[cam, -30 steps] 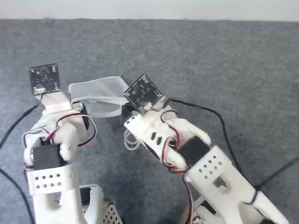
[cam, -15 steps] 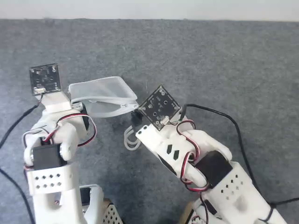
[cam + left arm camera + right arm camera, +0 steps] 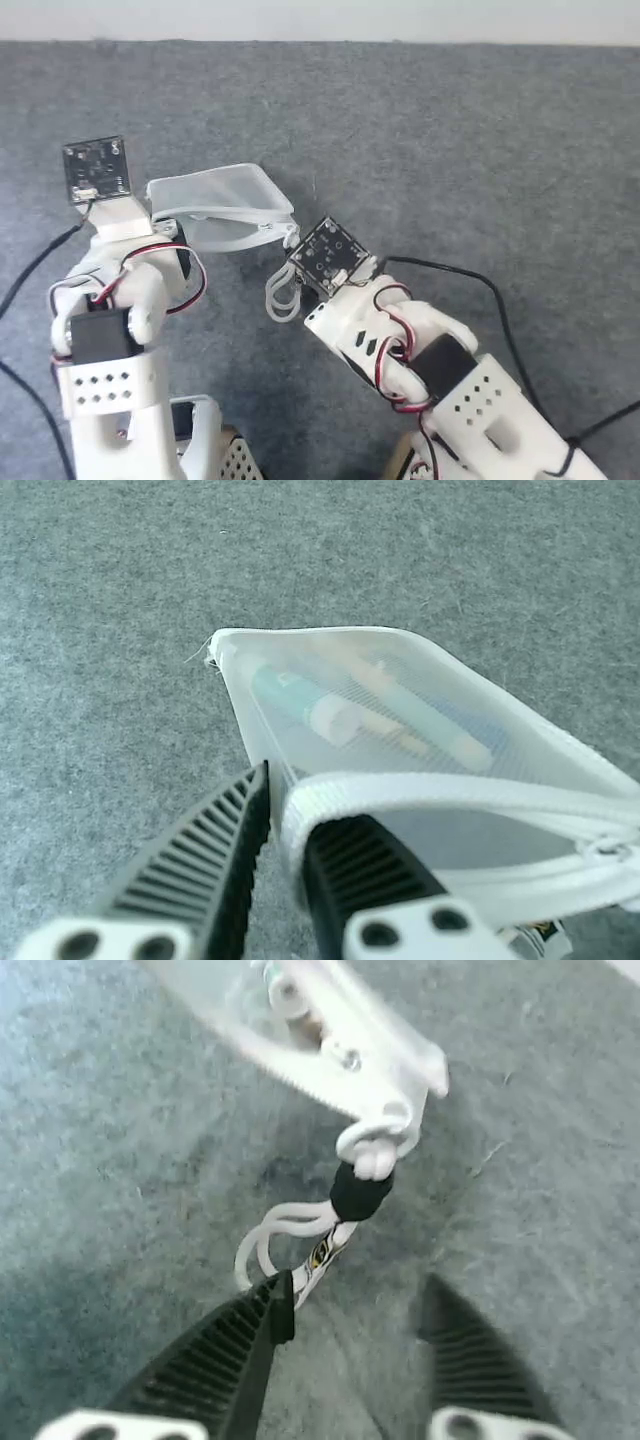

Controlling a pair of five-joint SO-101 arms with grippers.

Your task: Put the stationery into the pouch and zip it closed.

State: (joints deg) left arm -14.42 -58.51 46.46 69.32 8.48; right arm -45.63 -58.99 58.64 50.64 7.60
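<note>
Ribbed black jaws of the left gripper (image 3: pixel 282 815) pinch the pouch (image 3: pixel 400 730) by its woven white zip band. It is translucent mesh, wedge-shaped, with pens (image 3: pixel 330 715) lying inside (a teal one shows clearest). Off the pouch's zip-pull end the right gripper (image 3: pixel 360 1295) stands spread, holding nothing, the white cord loop (image 3: pixel 270 1235) just before it. Grey felt-like mat (image 3: pixel 450 130) lies open beyond the pouch.
</note>
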